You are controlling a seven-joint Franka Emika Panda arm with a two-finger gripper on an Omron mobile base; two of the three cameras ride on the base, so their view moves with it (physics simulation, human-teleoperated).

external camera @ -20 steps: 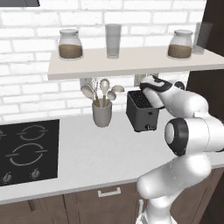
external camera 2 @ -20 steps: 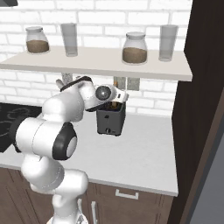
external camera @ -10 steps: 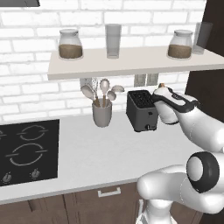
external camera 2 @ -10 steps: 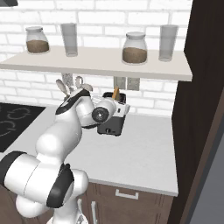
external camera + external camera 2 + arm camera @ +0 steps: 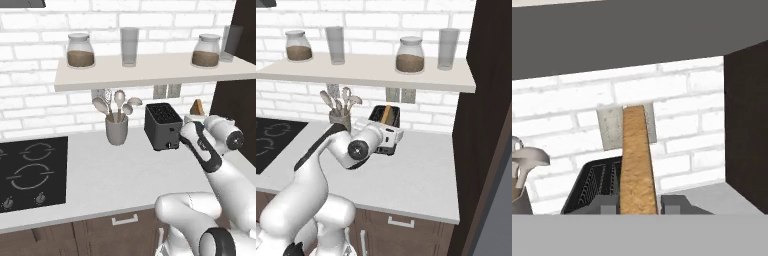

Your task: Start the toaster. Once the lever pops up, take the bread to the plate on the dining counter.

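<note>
The gripper was closed on the bread, with a dark fingertip on each flat face of the slice, which stood upright on edge between them. In the hand view the tan slice rose in front of a grey wall socket plate on the white brick wall, with the black slotted top of the toaster just behind and below it. From the left base view, a golden corner of the bread showed above the white hand, to the right of the toaster, so the slice was lifted clear of the slots. The right base view showed the bread edge-on above the toaster, with the hand at the near side of the appliance. The toaster stood on the white worktop near the wall, under a pale shelf. Left of it stood a grey utensil cup holding spoons, and farther left a black hob was set into the worktop. On the shelf stood two lidded jars with brown contents and, and a clear glass between them. A dark cabinet side rose at the right end of the worktop.
</note>
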